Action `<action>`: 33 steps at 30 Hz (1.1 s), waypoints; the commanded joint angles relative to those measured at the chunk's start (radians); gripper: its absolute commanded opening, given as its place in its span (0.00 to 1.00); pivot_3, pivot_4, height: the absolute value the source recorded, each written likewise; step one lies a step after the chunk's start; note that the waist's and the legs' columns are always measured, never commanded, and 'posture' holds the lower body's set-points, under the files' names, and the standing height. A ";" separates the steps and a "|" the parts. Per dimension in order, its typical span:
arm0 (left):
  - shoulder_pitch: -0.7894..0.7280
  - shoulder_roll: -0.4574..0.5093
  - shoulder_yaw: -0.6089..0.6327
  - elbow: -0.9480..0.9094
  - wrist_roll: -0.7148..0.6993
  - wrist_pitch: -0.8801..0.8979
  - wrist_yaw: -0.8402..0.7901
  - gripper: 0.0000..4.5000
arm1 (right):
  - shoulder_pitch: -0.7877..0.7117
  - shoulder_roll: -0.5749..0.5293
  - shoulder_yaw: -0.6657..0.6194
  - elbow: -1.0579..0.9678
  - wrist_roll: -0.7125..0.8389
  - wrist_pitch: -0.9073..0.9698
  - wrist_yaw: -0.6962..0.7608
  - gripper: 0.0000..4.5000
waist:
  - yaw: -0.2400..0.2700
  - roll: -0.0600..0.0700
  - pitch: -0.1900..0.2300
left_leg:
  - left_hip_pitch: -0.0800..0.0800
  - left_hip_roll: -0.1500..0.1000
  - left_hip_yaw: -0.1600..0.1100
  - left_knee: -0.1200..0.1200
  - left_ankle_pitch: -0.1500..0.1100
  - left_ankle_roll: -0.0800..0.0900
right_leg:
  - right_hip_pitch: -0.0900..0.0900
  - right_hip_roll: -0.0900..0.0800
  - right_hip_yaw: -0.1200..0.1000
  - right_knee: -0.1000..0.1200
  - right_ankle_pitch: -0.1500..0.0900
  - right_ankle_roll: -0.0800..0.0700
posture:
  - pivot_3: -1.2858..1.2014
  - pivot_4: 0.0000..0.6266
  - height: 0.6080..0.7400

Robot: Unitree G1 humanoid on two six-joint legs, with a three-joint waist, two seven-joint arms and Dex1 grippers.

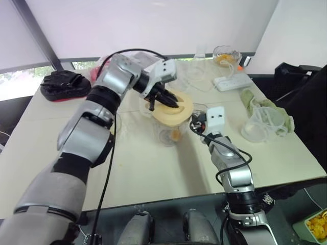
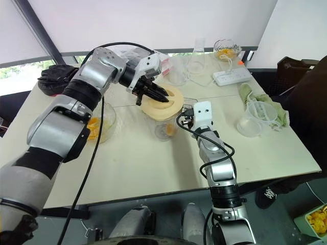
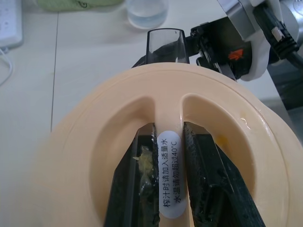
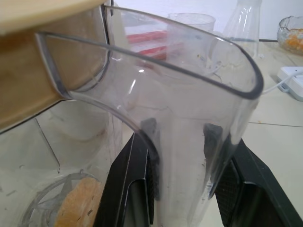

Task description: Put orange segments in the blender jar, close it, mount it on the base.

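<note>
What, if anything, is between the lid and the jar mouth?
Nothing visible. The left tool is shut on the centre ridge of the lid, which sits over the mouth of the jar. The right tool clamps the handle, off to the side.

1. The lid [image 1: 173, 109] is pale cream-yellow. Its label [image 3: 169, 175] is white with black characters.
2. The blender jar [image 1: 164, 133] is clear, with an orange segment [image 1: 175, 135] inside.
3. The left gripper [image 1: 166, 100] has black fingers [image 3: 213, 184] flecked with yellowish pulp.
4. The table [image 1: 153, 168] is plain beige.
5. Far right lie a white power strip [image 1: 232, 81] and a pale green cloth [image 1: 254, 101].
6. Far left, a black glove [image 1: 64, 84] lies on something red.
</note>
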 commanded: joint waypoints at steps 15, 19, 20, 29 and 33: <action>0.223 0.137 0.027 -0.367 0.066 0.289 0.078 0.36 | -0.007 -0.019 0.013 0.012 -0.017 -0.045 0.013 0.23 | -0.007 0.003 -0.001 | 0.000 0.000 0.001 -0.014 0.002 -0.004 | -0.006 0.000 0.003 -0.006 0.000 -0.001 | 0.52 0.24 1.00; 0.257 0.150 0.058 -0.446 0.036 0.292 0.067 0.80 | -0.007 -0.022 0.015 0.016 -0.018 -0.048 0.016 0.23 | -0.004 0.003 0.000 | -0.002 0.001 0.001 -0.015 0.003 -0.006 | -0.009 0.001 0.003 -0.006 0.001 -0.001 | 0.52 0.24 1.00; 0.262 0.149 0.073 -0.463 0.024 0.300 0.071 0.89 | -0.007 -0.023 0.015 0.016 -0.018 -0.048 0.016 0.23 | -0.003 0.003 -0.001 | -0.002 0.001 0.001 -0.015 0.003 -0.006 | -0.008 0.001 0.003 -0.007 0.001 -0.001 | 0.52 0.24 1.00; 0.208 0.122 0.317 -0.507 -0.138 0.387 0.195 0.99 | 0.006 -0.029 0.019 0.011 -0.026 -0.048 0.026 0.23 | -0.002 0.003 0.001 | -0.005 0.001 0.001 -0.016 0.004 -0.007 | -0.010 0.001 0.003 -0.008 0.001 -0.002 | 0.52 0.24 1.00; 0.183 0.054 0.547 -0.541 -0.285 0.390 0.377 0.99 | 0.012 -0.034 0.020 0.002 -0.027 -0.044 0.030 0.23 | 0.001 0.002 0.001 | -0.015 0.001 0.000 -0.015 0.007 -0.013 | -0.019 0.000 0.002 -0.008 0.002 -0.003 | 0.52 0.24 1.00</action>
